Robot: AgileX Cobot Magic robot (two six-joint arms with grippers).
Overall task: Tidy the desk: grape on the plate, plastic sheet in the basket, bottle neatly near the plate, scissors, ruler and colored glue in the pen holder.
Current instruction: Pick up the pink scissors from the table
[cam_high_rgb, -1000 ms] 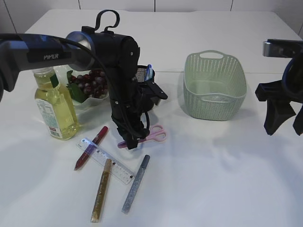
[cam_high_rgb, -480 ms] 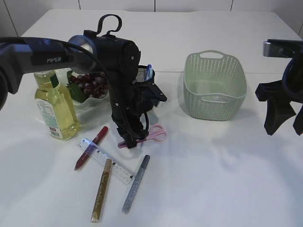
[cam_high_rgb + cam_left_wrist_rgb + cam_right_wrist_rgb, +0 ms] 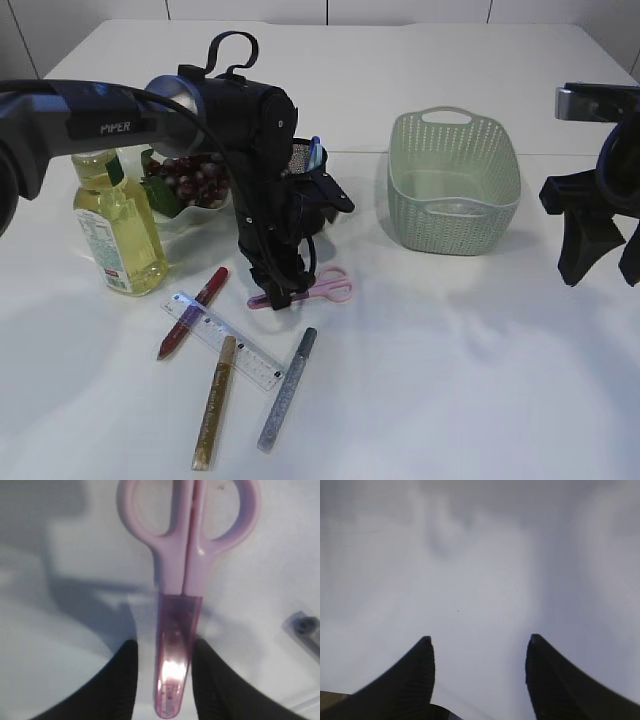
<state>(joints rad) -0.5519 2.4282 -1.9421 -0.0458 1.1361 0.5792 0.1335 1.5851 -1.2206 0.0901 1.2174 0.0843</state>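
I'm on the scissors step. My left pincer (image 3: 162, 680) straddles the capped blade of the scissors (image 3: 182, 580), fingers close either side; whether they grip yet I cannot tell. The wrist view shows this best. The scissors lie flat on the bench (image 3: 450, 350), handles toward 3 o'clock. Next comes lifting them to the pen holder (image 3: 303, 158). My right pincer (image 3: 479, 680) hangs released.

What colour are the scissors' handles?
Pale pink on the scissors, with a translucent purple blade cover; the left wrist view shows it best.
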